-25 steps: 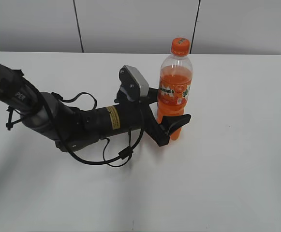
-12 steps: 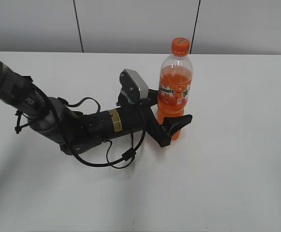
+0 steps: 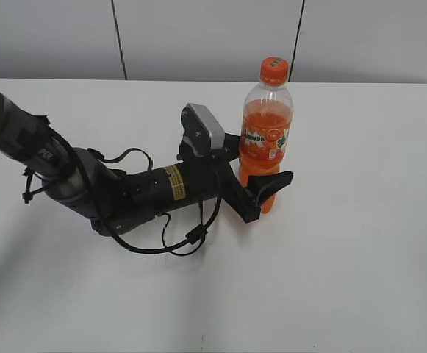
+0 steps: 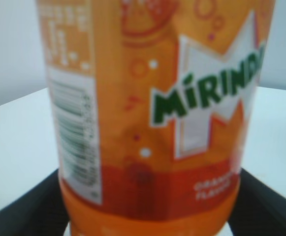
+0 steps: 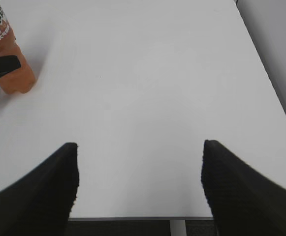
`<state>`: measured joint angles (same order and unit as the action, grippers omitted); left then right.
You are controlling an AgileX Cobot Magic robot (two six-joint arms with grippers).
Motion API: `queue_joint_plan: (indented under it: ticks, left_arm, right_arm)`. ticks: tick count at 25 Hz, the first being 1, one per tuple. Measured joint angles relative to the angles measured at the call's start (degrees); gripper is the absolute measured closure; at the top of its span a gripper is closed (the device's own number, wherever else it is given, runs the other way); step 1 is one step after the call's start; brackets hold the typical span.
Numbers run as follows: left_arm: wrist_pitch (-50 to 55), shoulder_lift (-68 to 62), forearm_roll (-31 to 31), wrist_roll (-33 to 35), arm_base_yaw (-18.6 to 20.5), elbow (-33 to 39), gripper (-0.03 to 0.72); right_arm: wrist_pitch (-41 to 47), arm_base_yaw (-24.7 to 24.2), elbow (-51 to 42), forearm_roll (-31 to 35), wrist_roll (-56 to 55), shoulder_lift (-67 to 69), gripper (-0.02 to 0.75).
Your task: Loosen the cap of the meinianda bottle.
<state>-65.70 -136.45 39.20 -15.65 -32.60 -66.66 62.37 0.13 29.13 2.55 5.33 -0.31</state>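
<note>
I see the meinianda bottle (image 3: 265,140) as clear glossy plastic with a smooth printed label, its cap (image 3: 273,70) ridged orange plastic, the table (image 3: 360,243) smooth matt white, and my right gripper (image 5: 139,182) finely textured matt black.

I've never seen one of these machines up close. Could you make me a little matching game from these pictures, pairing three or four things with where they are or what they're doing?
Column one:
1. small round orange plastic cap
2. tall clear plastic bottle of orange soda
3. left gripper
4. right gripper

Column two:
A. standing upright on the white table
B. open over bare tabletop, away from the bottle
C. one finger on each side of the bottle's lower body
D. on the bottle's neck, nothing touching it

Pairs: 1-D, 2-A, 3-C, 4-B
</note>
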Motion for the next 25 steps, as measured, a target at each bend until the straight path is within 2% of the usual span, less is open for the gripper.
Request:
queue_joint_plan:
  ticks: [3, 6, 17, 22, 25]
  left_arm:
    - [-0.24, 0.0, 0.0, 0.0, 0.0, 0.0, 0.19]
    - [-0.24, 0.0, 0.06, 0.0, 0.0, 0.0, 0.283]
    - [-0.7, -0.05, 0.59, 0.0, 0.15, 0.0, 0.291]
    - [-2.88, -0.25, 7.16, -2.77, 3.4, 0.0, 0.291]
    - [-2.07, 1.28, 14.83, -6.0, 6.49, 0.0, 0.291]
  right_arm:
    - [0.0, 0.0, 0.0, 0.0, 0.0, 0.0, 0.152]
    - [0.0, 0.0, 0.0, 0.0, 0.0, 0.0, 0.152]
    - [0.0, 0.0, 0.0, 0.0, 0.0, 0.0, 0.152]
    - [0.0, 0.0, 0.0, 0.0, 0.0, 0.0, 0.152]
    - [0.0, 0.0, 0.0, 0.0, 0.0, 0.0, 0.152]
